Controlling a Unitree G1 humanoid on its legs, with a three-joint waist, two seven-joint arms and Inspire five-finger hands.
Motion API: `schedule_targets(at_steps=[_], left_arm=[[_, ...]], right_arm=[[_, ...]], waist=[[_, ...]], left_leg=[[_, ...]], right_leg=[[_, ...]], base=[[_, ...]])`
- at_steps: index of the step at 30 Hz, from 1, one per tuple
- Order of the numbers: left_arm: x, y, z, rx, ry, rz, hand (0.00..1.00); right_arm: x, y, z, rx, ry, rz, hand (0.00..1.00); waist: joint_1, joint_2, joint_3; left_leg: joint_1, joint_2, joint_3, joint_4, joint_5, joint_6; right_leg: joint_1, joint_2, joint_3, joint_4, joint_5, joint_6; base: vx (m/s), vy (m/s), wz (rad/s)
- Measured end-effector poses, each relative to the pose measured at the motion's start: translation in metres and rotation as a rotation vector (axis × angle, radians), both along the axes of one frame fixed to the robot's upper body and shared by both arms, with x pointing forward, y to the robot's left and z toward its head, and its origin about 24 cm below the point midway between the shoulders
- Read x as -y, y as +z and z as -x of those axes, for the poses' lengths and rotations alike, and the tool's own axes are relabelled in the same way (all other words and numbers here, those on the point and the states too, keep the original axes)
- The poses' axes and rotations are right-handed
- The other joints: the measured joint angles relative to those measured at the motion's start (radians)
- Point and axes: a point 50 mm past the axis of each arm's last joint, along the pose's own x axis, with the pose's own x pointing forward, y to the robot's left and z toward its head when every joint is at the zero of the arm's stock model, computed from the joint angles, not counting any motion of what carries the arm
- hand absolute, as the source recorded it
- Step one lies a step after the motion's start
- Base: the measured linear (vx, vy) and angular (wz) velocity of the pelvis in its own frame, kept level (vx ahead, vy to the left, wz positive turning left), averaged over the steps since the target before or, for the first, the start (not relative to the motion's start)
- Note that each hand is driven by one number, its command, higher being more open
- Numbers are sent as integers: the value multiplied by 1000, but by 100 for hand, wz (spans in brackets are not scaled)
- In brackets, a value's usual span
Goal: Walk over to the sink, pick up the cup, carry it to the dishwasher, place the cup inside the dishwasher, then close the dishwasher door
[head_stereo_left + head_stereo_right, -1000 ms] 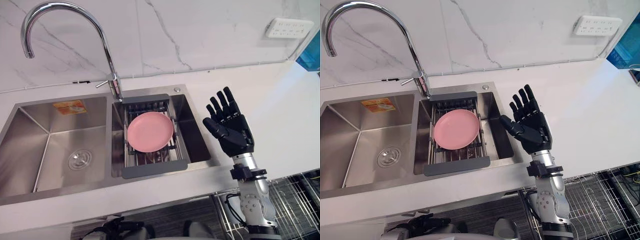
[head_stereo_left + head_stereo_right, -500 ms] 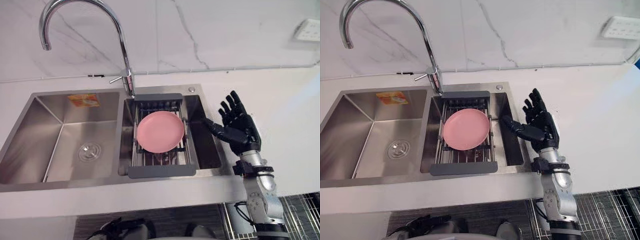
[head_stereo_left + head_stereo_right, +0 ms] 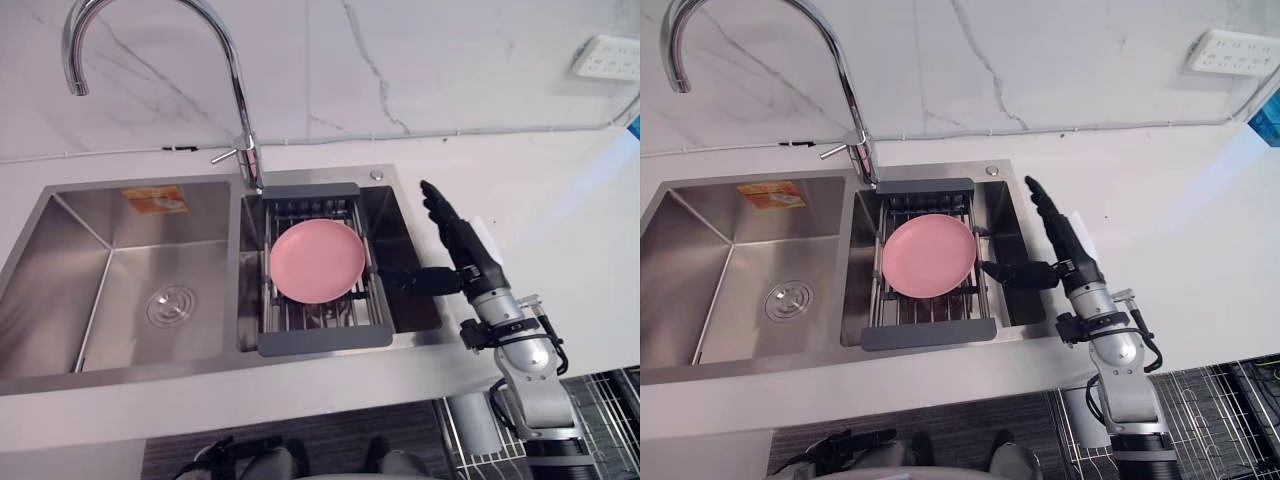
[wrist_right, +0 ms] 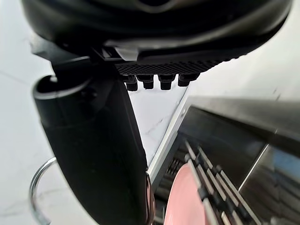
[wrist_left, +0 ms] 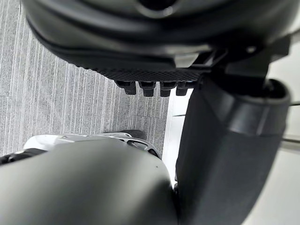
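Pick-up step: right hand (image 3: 466, 256), fingers straight, thumb spread, empty, hovers at the sink (image 3: 60, 262) rim beside a pink plate (image 3: 318, 262), not a cup, on the rack (image 3: 325, 338); next, probably reach in and close on it; left hand (image 5: 225, 154) hangs slack.

Right hand (image 3: 465, 256) edge-on, fingers (image 3: 445, 213) straight, thumb out; left hand (image 5: 154, 42) relaxed.

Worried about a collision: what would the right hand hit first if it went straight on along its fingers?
Probably the marble wall behind the sink; the right hand points over the rear counter, height unclear.
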Motion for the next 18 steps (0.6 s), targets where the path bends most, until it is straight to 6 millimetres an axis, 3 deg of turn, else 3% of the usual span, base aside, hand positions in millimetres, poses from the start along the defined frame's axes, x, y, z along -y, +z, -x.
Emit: schedule_targets(at_steps=[7,18], left_arm=[[-2,1,-2,18,-11,1,100],[-6,5,-8,43,-38,-24,100]], right_arm=[[-13,3,-4,9,72,40,100],[-31,15,-16,58,157,388,100]], waist=[[1,-8,4],[10,-31,18]], left_leg=[[-11,2,-1,1,7,12],[-15,5,-4,14,8,15]], right_leg=[[-2,3,-3,-4,6,-4],[1,6,-12,-7,7,-5]], base=[[-55,-1,1],[1,-1,1]])
